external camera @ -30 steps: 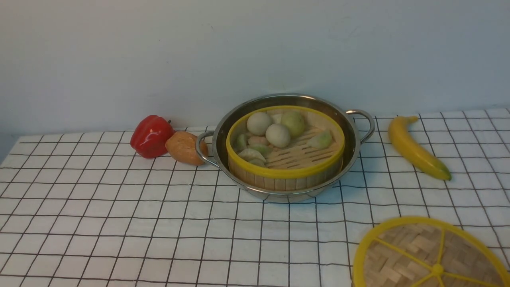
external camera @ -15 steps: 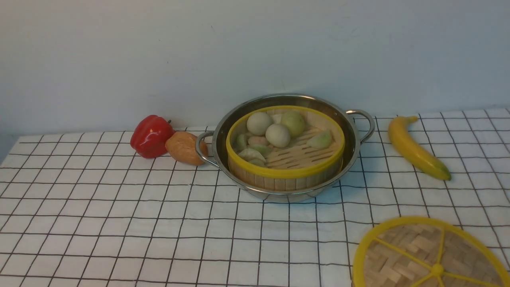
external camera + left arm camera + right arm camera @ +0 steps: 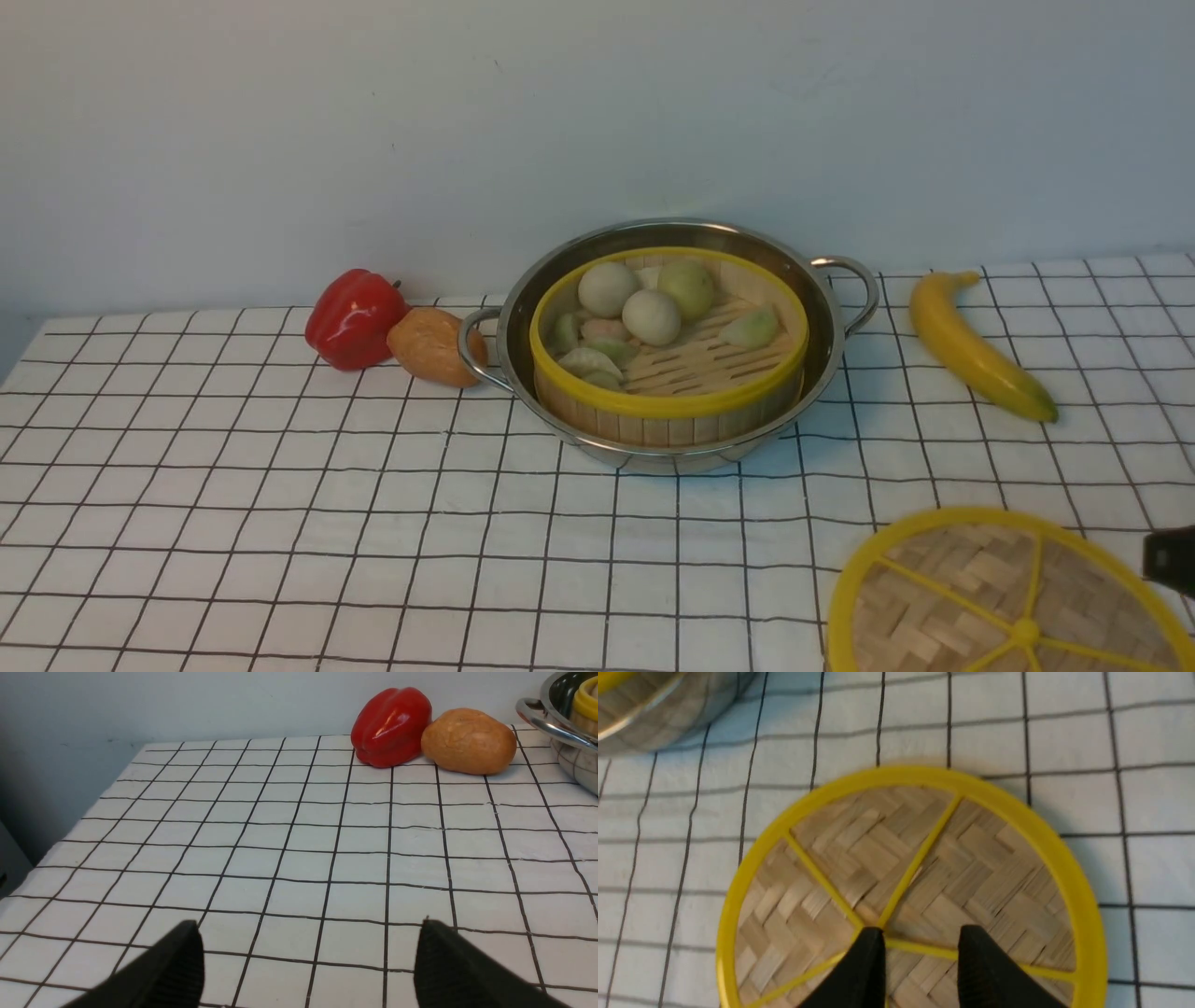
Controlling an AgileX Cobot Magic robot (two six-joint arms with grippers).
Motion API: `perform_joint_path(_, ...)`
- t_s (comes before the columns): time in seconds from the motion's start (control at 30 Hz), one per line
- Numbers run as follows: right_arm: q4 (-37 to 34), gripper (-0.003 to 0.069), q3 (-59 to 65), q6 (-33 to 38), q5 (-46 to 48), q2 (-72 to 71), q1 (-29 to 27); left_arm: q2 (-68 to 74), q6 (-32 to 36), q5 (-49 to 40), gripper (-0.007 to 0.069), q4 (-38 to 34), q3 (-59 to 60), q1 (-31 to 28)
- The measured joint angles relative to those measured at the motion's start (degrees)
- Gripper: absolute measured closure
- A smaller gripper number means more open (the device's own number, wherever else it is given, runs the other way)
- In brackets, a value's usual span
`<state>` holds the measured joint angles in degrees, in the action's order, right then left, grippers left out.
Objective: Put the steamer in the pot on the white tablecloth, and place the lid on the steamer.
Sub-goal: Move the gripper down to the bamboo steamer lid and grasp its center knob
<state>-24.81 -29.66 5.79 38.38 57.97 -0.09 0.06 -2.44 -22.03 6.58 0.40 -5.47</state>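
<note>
Two pincers stand apart and empty: the left one (image 3: 308, 966) waits over the white tablecloth (image 3: 373, 523), seemingly with no part in this step. Further right, the steamer (image 3: 667, 403) sits inside the pot (image 3: 677, 457), uncovered, so the first half looks done. Rightmost, the lid (image 3: 971, 579) lies on the cloth beneath the right pincer (image 3: 922, 940); fetching it seems the step in hand, calling for a descent and a firm pinch near its hub.
</note>
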Motion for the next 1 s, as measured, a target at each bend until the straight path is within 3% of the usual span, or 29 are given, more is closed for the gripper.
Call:
perform_joint_path(0.3, -4.66, 0.0417, -9.48, 17.63, 13.76, 5.48, 0.32, 0.0, 0.0, 0.0, 0.0067, 0.0, 0.0, 0.0)
perform_joint_path(0.47, -3.26, 0.0417, -13.24, 23.91, 17.43, 8.13, 6.92, 0.0, 0.0, 0.03, 0.0067, 0.0, 0.0, 0.0)
perform_joint_path(0.6, 7.42, 0.0417, -14.35, 17.48, 17.65, 11.65, 15.43, 0.0, 0.0, 0.03, 0.0067, 0.0, 0.0, 0.0)
perform_joint_path(0.73, 18.33, 0.0397, -14.75, 7.6, 16.41, 15.46, 19.63, -0.06, 0.0, 0.03, 0.0067, 0.0, 0.0, 0.0)
perform_joint_path(1.0, 22.08, 0.0333, -15.68, 3.63, 12.97, 22.34, 20.56, -0.09, 0.0, 0.03, 0.0067, 0.0, 0.0, 0.0)
